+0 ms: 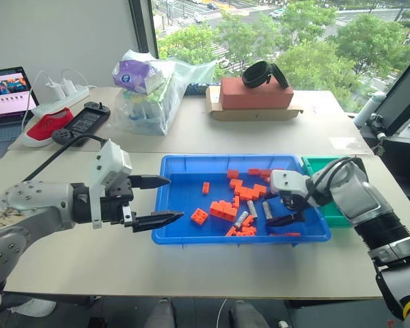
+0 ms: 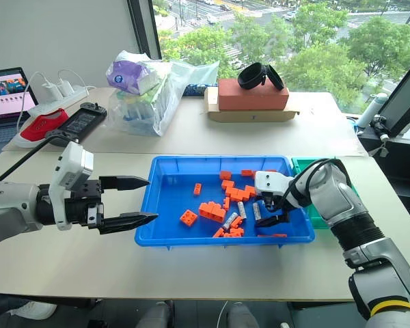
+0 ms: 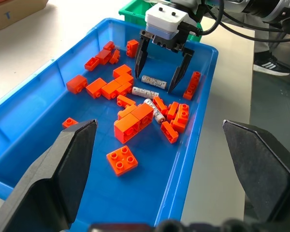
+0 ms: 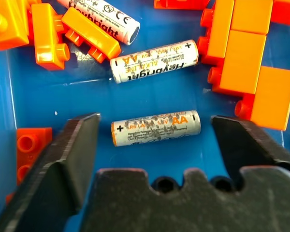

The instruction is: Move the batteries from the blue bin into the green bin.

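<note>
The blue bin (image 1: pixel 184 236) lies in the middle of the table, with orange bricks (image 1: pixel 222 208) and three batteries scattered over its middle and right. My right gripper (image 1: pixel 281 208) points down into the bin. It is open, and its fingers (image 4: pixel 72 145) stand on either side of one battery (image 4: pixel 156 127) without touching it. Two more batteries (image 4: pixel 154 61) lie just beyond, among the bricks. The green bin (image 1: pixel 321 166) stands against the blue bin's right side, behind my right arm. My left gripper (image 1: pixel 174 198) hovers open and empty at the blue bin's left edge.
At the back of the table are a cardboard box with a red block (image 1: pixel 256 96), a plastic bag of goods (image 1: pixel 150 92), a black controller (image 1: pixel 85 121), a power strip (image 1: pixel 61 96) and a laptop (image 1: pixel 7 96). A black cable (image 1: pixel 61 158) runs behind my left arm.
</note>
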You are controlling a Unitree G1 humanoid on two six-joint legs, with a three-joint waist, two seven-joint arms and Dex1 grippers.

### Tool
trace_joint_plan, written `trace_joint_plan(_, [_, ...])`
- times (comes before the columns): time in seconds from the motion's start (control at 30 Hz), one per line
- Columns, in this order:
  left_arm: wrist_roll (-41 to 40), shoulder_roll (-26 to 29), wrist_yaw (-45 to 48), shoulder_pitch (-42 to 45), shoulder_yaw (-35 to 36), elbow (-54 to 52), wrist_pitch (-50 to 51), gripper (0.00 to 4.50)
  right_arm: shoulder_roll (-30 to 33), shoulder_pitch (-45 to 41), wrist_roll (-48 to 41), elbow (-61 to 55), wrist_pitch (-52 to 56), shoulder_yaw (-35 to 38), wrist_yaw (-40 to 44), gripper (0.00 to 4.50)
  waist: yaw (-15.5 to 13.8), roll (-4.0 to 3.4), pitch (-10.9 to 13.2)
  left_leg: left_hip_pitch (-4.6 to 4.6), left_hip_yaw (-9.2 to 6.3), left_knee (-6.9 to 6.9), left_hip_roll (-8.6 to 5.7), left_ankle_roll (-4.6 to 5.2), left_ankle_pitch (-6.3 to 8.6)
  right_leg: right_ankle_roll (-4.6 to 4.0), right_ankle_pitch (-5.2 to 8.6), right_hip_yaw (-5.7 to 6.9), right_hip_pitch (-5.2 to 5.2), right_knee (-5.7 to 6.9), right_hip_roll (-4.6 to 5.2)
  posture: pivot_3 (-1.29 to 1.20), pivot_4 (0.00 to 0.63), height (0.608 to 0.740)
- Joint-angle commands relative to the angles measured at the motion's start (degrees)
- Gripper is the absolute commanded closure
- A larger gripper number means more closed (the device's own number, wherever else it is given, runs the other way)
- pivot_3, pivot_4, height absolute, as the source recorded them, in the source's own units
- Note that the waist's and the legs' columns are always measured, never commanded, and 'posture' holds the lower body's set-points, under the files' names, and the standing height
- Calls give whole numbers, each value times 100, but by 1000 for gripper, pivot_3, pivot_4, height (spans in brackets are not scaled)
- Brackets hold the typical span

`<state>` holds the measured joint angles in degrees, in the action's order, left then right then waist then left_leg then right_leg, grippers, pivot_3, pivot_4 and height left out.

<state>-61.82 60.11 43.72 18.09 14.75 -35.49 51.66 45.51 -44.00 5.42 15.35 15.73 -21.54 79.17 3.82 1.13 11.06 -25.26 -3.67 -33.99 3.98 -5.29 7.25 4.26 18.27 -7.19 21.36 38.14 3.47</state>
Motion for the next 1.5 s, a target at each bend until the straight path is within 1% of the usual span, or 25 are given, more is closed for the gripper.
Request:
trace_joint_plan(0.03, [56,67,54,57,55,-62,-34,0,115,-64,31,-1,-48,150,-30,1944,0,0,0,0,0,-1,0,0,0,0,0,0,0,0,0,0,150,740])
trace_joint_plan(0.17, [103,42,75,108,-10,-37,-43,0,300,-284,-247,-223,162,505,91,1963,-8,0,0,0,0,-1,0,0,0,0,0,0,0,0,0,0,150,740])
trace_joint_plan(0.3, [129,0,116,207,-130,-26,-54,0,489,-804,-481,-95,501,978,3,1963,7,-3,2,-1,0,-1,0,0,0,0,0,-1,2,1,0,0,150,740])
trace_joint_plan(0.37, [177,-20,166,252,-196,6,-96,0,710,-1201,-344,446,354,1187,-294,1963,5,-3,2,-1,0,0,0,-1,-1,0,0,0,2,2,0,0,150,740])
trace_joint_plan(0.47, [399,-82,203,326,-329,80,-233,0,1055,-1503,-120,1261,83,1294,-641,1963,-40,0,2,-1,0,3,0,-1,0,0,0,1,1,-6,1,0,150,740])
trace_joint_plan(0.53, [519,-145,224,379,-399,121,-279,0,1372,-1496,151,1789,-322,1205,-750,1963,-111,1,2,-2,0,4,-2,-1,0,0,0,4,-1,-13,3,0,150,740])
trace_joint_plan(0.6, [570,-180,262,373,-413,117,-291,0,1530,-1434,254,2046,-573,1120,-645,1963,-136,1,2,-5,3,4,-2,0,0,0,0,4,0,-16,4,0,150,740])
trace_joint_plan(0.77, [772,-232,326,355,-465,92,-361,0,1708,-1235,438,2282,-955,970,-273,1963,-17,-7,6,-2,11,7,0,0,0,-1,0,-7,9,-2,3,0,150,740])
trace_joint_plan(0.9, [857,-292,306,351,-480,73,-364,0,1570,-1107,414,2262,-933,971,-219,1963,38,-7,6,-1,12,1,-1,0,-1,0,0,-9,6,0,3,0,150,740])
trace_joint_plan(0.97, [792,-306,322,328,-455,25,-302,0,1508,-1060,388,2209,-894,981,-189,958,38,-7,6,0,11,2,0,0,-1,0,0,-8,6,1,3,0,150,740])
trace_joint_plan(1.0, [659,-278,377,285,-408,-33,-227,0,1502,-1078,437,2222,-934,965,-224,828,38,-7,6,0,10,2,0,0,-1,0,0,-8,5,1,2,0,150,740])
trace_joint_plan(1.07, [455,-220,450,210,-316,-113,-114,0,1478,-1213,545,2304,-984,953,-331,128,23,-7,6,-1,11,2,-1,0,-1,0,0,-8,5,1,3,0,150,740])
trace_joint_plan(1.1, [415,-200,456,190,-287,-130,-90,0,1468,-1291,574,2343,-994,958,-355,49,20,-7,6,-1,10,2,-1,0,-1,0,0,-8,5,0,3,0,150,740])
trace_joint_plan(1.27, [387,-182,412,223,-269,-122,-21,0,1528,-1675,700,2246,-965,933,-220,49,14,-9,8,-2,10,2,-1,0,-1,0,0,-7,5,-1,4,0,150,740])
trace_joint_plan(1.4, [336,-201,317,247,-259,-139,35,0,1031,-1631,-130,1027,-280,1152,409,49,59,-9,7,0,10,3,1,0,-1,0,0,-7,5,0,2,0,150,740])
trace_joint_plan(1.5, [244,-177,267,189,-235,-212,68,0,768,-1015,-357,-92,238,916,645,49,39,-8,7,3,4,3,3,-1,-1,0,0,-4,3,9,-2,0,150,740])
